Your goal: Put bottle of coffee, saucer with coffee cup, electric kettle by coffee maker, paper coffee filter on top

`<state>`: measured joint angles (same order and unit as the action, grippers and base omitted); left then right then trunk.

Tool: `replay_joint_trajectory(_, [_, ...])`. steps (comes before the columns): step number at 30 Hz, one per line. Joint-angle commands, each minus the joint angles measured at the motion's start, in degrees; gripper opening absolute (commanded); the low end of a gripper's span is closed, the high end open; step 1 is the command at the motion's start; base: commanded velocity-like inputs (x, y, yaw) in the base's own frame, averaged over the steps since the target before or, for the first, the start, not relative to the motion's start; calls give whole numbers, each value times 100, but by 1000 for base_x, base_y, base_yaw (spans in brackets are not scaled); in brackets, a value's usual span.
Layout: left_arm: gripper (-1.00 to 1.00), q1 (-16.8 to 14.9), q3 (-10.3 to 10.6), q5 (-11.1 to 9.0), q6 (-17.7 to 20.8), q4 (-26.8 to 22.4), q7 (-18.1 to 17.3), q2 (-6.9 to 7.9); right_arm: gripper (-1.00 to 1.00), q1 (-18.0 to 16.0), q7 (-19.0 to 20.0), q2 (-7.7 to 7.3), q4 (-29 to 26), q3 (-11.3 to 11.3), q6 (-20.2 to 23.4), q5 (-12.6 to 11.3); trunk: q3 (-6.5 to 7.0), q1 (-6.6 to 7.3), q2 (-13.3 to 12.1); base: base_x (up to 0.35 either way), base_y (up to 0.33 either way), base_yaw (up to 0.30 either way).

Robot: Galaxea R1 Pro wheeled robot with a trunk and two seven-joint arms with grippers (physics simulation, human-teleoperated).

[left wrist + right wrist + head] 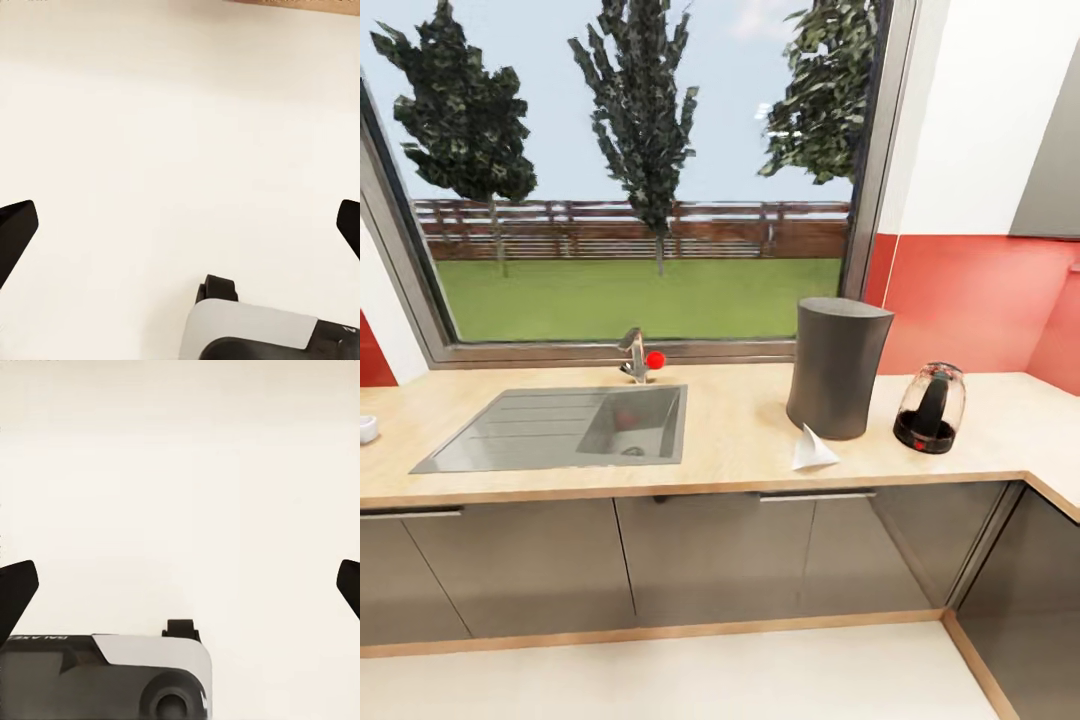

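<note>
The tall dark grey coffee maker [838, 366] stands on the light wood kitchen countertop [740, 455], right of the sink. A white folded paper coffee filter [811, 450] lies on the counter just in front of it. The electric kettle [931, 406], a clear dome on a black base, stands to the coffee maker's right. At the far left edge a small white cup-like object [367, 428] is cut off by the frame. My left gripper [180, 225] and right gripper [180, 585] both hang open over pale floor, holding nothing. The bottle of coffee, the saucer and the kitchen shelf are out of view.
A steel sink [565, 426] with a faucet [635, 354] is set into the counter under a large window. Glossy grey cabinets [660, 565] run below, turning a corner at the right. Parts of my white base [255, 330] show above the floor.
</note>
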<state>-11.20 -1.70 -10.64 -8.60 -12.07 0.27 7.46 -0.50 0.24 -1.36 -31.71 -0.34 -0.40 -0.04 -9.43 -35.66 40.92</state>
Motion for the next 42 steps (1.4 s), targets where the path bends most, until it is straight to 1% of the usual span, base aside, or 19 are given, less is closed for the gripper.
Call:
replay_joint_trajectory(1, [100, -4, -15, -17, -15, 3, -1, -1, 100, -3, 2, 6, -2, -3, -4, -2, 10, 21, -35, 0, 0, 0])
replay_joint_trajectory(2, [100, -5, -15, -17, -16, 3, -1, 0, 100, -3, 2, 14, -2, -2, -4, -6, 26, 43, -75, 0, 0, 0])
replay_joint_trajectory(3, [100, -5, -15, -17, -18, 3, -1, 0, 100, -3, 2, 30, -1, 5, -4, -81, 37, 65, -115, 0, 0, 0])
replay_joint_trajectory(8, [100, -11, -15, -17, -18, 3, -1, 1, 100, -3, 2, 30, -2, 0, -4, -281, 86, 175, -316, 0, 0, 0])
replay_joint_trajectory(10, [100, -13, -15, -17, -18, 3, -1, 1, 100, -3, 2, 30, -2, -1, -4, -308, 104, 219, -396, 0, 0, 0])
replay_joint_trajectory(21, [100, -14, -15, -17, -18, 3, -1, 1, 100, -3, 2, 30, -2, -1, -4, -322, 217, 461, -837, 0, 0, 0])
replay_joint_trajectory(42, [100, -14, -15, -17, -18, 3, -1, 1, 100, -3, 2, 30, -2, -10, -4, -322, 589, 922, -1679, 0, 0, 0])
